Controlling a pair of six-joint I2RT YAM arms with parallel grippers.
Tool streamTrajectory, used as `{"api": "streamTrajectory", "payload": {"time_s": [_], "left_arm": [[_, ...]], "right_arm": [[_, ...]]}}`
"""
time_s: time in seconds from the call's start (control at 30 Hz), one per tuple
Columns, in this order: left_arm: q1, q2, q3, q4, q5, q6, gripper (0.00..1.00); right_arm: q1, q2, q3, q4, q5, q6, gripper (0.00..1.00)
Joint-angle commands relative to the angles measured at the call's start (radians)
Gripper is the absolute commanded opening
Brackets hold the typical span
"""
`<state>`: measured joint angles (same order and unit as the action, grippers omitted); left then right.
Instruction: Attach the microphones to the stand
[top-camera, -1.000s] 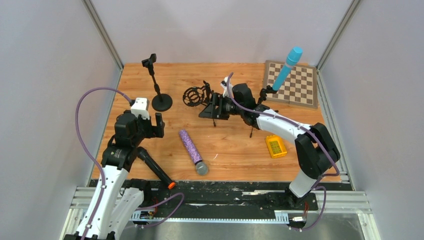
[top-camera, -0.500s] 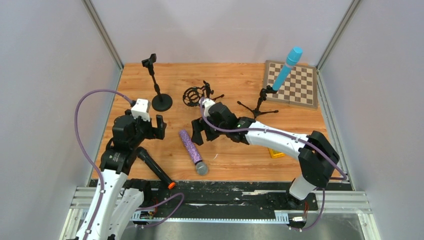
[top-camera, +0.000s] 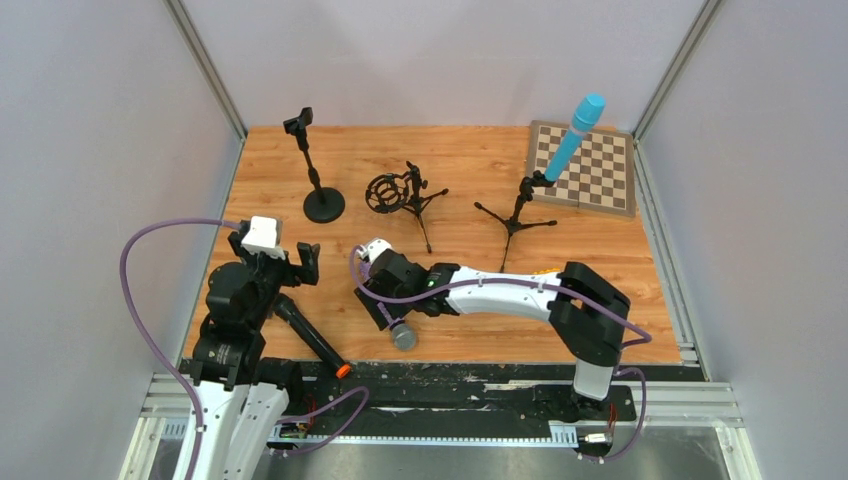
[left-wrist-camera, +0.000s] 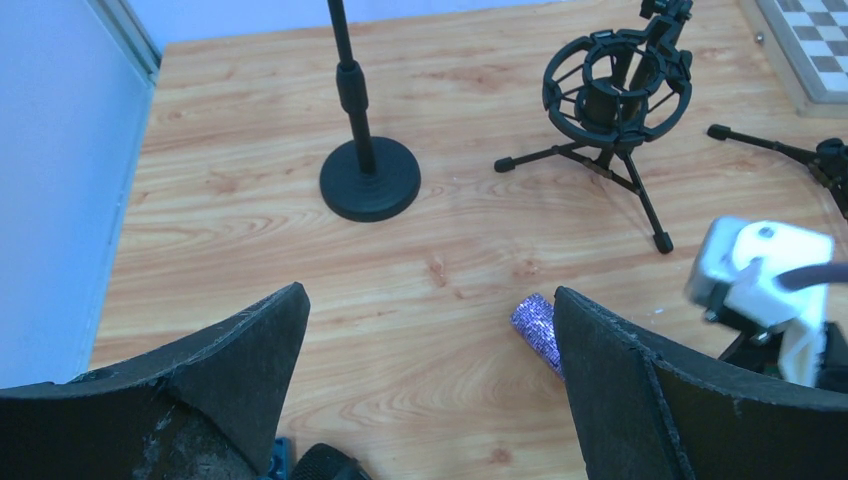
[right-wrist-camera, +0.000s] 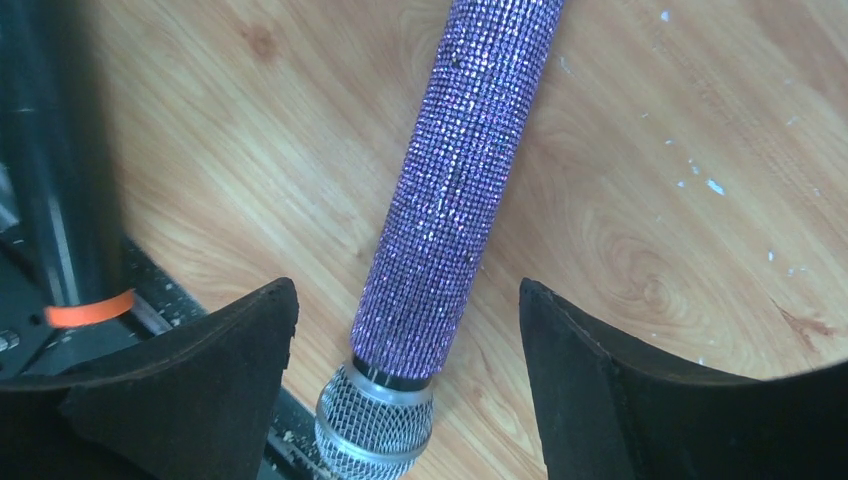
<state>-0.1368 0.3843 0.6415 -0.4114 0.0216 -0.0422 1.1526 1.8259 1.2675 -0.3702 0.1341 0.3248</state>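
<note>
1. The right gripper (top-camera: 385, 300) was up by the shock mount (top-camera: 390, 192) a second ago; it has since swung across the tabletop (top-camera: 470, 150) toward the near edge and now sits over the purple mic (right-wrist-camera: 455, 180)
2. Its jaws are spread wide, one on each side of the glittery body just above the mesh head. The wrist view shows bare wood between each finger and the mic, so I judge nothing is gripped yet
3. The purple mic has not moved: it lies flat near the front edge, head pointing toward the arm bases
4. The left gripper (top-camera: 300, 262) has drawn back a little and tipped up. Its jaws are open and empty, looking out at the round-base stand (left-wrist-camera: 368, 185) and the shock mount
5. The black mic (top-camera: 310, 340) lies where it was, flat by the left arm, its orange ring at the tabletop's near edge
6. The blue mic (top-camera: 572, 135) stands tilted in the clip of the tripod (top-camera: 515, 215), as before, so that one looks finished
7. Meaning for the task: one of three is attached, and the right arm seems to have turned to the purple mic. The likely next step is to close on its body and lift it toward one of the two free stands; the round, glittery barrel could roll or slip if pinched off-centre
</note>
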Motion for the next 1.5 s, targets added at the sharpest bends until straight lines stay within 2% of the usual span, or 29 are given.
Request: {"api": "streamTrajectory", "payload": {"time_s": [0.0,0.1,0.37,0.4,0.5,0.57,0.77,0.97,1.07,1.2,1.33,1.47], "left_arm": [[0.007,-0.007,-0.011,0.057,-0.017,0.023,1.0],[0.007,-0.005,-0.009,0.056,-0.013,0.025,1.0],[0.006,-0.007,-0.009,0.055,-0.014,0.028,1.0],[0.006,-0.006,-0.009,0.056,-0.015,0.028,1.0],[0.006,-0.006,-0.011,0.058,-0.01,0.029,1.0],[0.007,-0.006,-0.012,0.063,0.001,0.03,1.0],[0.006,0.006,-0.02,0.09,0.085,0.036,1.0],[0.007,0.047,-0.012,0.095,0.223,0.041,1.0],[0.006,0.082,0.012,0.073,0.322,0.092,1.0],[0.0,0.099,0.032,0.043,0.412,0.129,1.0],[-0.067,0.133,0.059,-0.027,0.435,0.214,1.0],[-0.201,0.208,0.107,-0.089,0.404,0.32,1.0]], "right_arm": [[0.012,0.084,0.077,-0.049,0.078,-0.022,0.78],[0.023,0.146,0.109,-0.078,0.123,-0.014,0.74],[0.038,0.204,0.146,-0.105,0.16,-0.015,0.45],[0.038,0.204,0.147,-0.105,0.164,-0.018,0.39],[0.037,0.189,0.146,-0.106,0.19,-0.025,0.11],[0.036,0.173,0.146,-0.107,0.201,-0.039,0.01],[-0.01,0.055,0.087,-0.077,0.102,-0.051,0.0],[-0.103,-0.155,-0.012,-0.039,-0.107,-0.094,0.0],[-0.15,-0.246,-0.052,-0.038,-0.22,-0.134,0.0],[-0.239,-0.335,-0.079,-0.084,-0.336,-0.175,0.0],[-0.345,-0.404,-0.123,-0.123,-0.436,-0.203,0.0],[-0.409,-0.47,-0.163,-0.146,-0.474,-0.21,0.0]]}}
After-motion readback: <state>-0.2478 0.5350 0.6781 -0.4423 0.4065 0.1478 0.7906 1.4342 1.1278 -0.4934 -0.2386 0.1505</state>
